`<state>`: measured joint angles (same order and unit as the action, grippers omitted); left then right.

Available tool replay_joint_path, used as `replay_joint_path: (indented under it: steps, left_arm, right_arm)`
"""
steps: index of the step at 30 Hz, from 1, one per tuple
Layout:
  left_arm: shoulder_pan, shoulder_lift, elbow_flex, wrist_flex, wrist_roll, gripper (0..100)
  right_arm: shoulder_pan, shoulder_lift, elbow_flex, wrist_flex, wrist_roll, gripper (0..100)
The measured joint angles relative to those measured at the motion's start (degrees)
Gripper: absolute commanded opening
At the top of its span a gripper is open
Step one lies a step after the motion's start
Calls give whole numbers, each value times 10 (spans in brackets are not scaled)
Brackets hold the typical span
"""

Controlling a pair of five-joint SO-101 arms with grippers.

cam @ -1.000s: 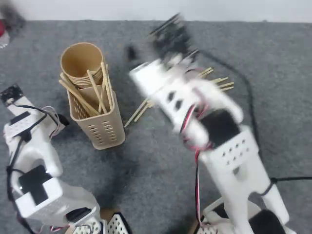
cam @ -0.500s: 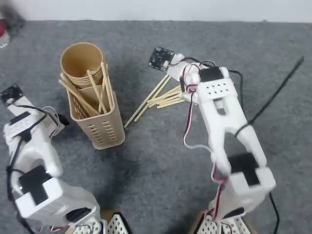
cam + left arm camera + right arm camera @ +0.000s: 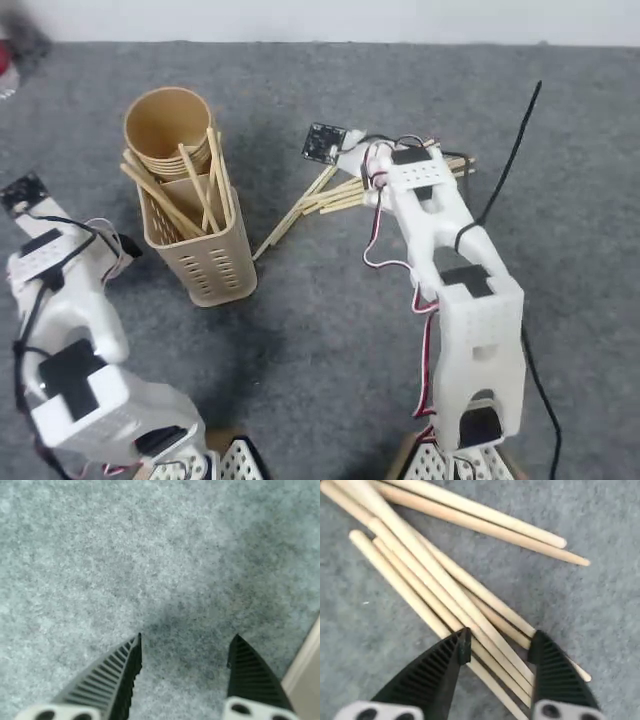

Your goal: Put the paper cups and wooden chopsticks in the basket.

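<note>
Grey carpet point(image 3: 330, 330) covers the table in the high view, where the basket point(image 3: 205, 265) already holds stacked paper cups point(image 3: 168, 125) and several sticks, while a loose bundle of chopsticks point(image 3: 325, 200) lies beside it under the right arm. From the left wrist, the left gripper point(image 3: 185, 647) hangs open over bare carpet, holding nothing. From the right wrist, the right gripper point(image 3: 497, 647) is open, its jaws straddling several chopsticks. Closing here may catch too many, or pinch them off-centre so they swing and slip out.
</note>
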<state>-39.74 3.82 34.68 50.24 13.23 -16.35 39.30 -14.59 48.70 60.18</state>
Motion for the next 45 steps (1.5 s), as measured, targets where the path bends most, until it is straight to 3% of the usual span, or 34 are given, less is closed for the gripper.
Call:
replay_joint_path:
  steps: [2, 11, 18, 20, 23, 25, 27, 31, 33, 35, 45]
  left_arm:
    - [0, 0, 0, 0, 0, 261]
    - [0, 0, 0, 0, 0, 261]
    - [0, 0, 0, 0, 0, 261]
    - [0, 0, 0, 0, 0, 261]
    - [0, 0, 0, 0, 0, 261]
    - [0, 0, 0, 0, 0, 261]
    - [0, 0, 0, 0, 0, 261]
    - [0, 0, 0, 0, 0, 261]
    - [0, 0, 0, 0, 0, 261]
    - [0, 0, 0, 0, 0, 261]
    - [0, 0, 0, 0, 0, 261]
  right_arm:
    - [0, 16, -31, 16, 3, 38]
    - [9, 30, -109, 166, 3, 7]
    - [7, 4, -114, 276, 47, 14]
    - [6, -15, -114, 277, 48, 76]
    - [7, -35, -114, 260, 48, 258]
    - [8, -38, -114, 230, 47, 307]
    - [4, -38, -114, 178, 11, 255]
    - [-10, -15, -114, 21, -55, 0]
    - [-18, 21, -114, -64, -64, 37]
    - [-21, 44, -114, -113, -67, 1]
    - [-79, 45, -113, -34, -69, 7]
